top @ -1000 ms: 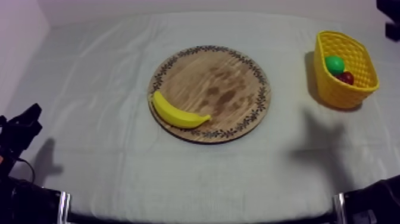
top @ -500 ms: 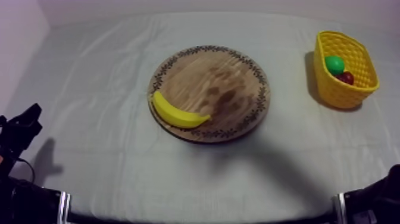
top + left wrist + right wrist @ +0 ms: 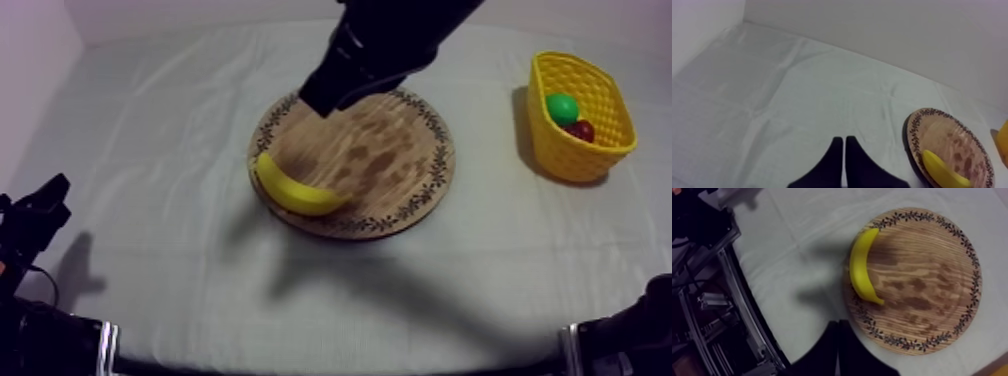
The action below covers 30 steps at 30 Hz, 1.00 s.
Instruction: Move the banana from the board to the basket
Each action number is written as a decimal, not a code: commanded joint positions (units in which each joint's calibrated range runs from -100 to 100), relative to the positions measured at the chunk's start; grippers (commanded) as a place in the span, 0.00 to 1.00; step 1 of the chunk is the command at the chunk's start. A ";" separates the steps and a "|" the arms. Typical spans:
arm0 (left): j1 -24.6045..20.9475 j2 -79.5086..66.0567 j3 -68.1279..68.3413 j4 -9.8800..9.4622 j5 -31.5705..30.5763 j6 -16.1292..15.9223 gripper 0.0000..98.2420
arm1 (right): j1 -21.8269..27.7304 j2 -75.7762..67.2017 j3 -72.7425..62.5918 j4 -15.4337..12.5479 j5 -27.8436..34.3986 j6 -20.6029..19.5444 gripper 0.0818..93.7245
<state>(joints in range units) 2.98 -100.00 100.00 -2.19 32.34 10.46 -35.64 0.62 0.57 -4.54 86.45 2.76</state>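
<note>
Grey-white cloth covers the table (image 3: pixel 160 120), where the banana (image 3: pixel 295 190) lies on the round wooden board (image 3: pixel 390 165), along its left rim, with bare wood to its right. The right gripper (image 3: pixel 838 325) hangs over the board's rim near the banana, fingers pressed together on nothing. The left gripper (image 3: pixel 844 141) sits low at the table's left over bare cloth, fingers likewise together. The yellow basket (image 3: pixel 560 150) stands well apart at the right, holding a green fruit (image 3: pixel 562 107) and a small red fruit (image 3: pixel 580 130).

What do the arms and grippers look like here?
The left arm and right arm are black and bulky, no markings visible. The left gripper and right gripper each have two smooth black fingers tapering to narrow tips.
</note>
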 commanded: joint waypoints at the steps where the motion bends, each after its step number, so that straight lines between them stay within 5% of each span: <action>1: 0.02 0.00 0.00 0.02 0.00 0.02 0.00 | -0.05 1.60 -0.97 0.22 -0.38 -0.77 0.01; 3: 0.02 0.00 0.00 0.02 0.00 0.02 0.00 | -0.07 3.26 -1.93 0.69 -0.88 -1.47 0.07; 8: 0.02 0.00 0.00 0.02 0.00 0.02 0.00 | 0.82 6.28 -3.41 0.20 -1.20 -1.32 0.58; 12: 0.02 0.00 0.00 0.02 0.00 0.02 0.00 | 1.06 8.57 -3.96 -0.47 -1.62 -0.38 0.78; 20: 0.02 0.00 0.00 0.02 0.00 0.02 0.00 | 0.13 20.09 -5.59 0.08 -4.09 -0.68 0.93; 30: 0.02 0.00 0.00 0.02 0.00 0.02 0.00 | -0.80 37.57 -14.20 -0.40 -5.74 -2.23 0.95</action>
<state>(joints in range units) 2.98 -100.00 100.00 -2.19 32.34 10.46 -36.41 37.19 -13.26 -5.11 80.70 0.59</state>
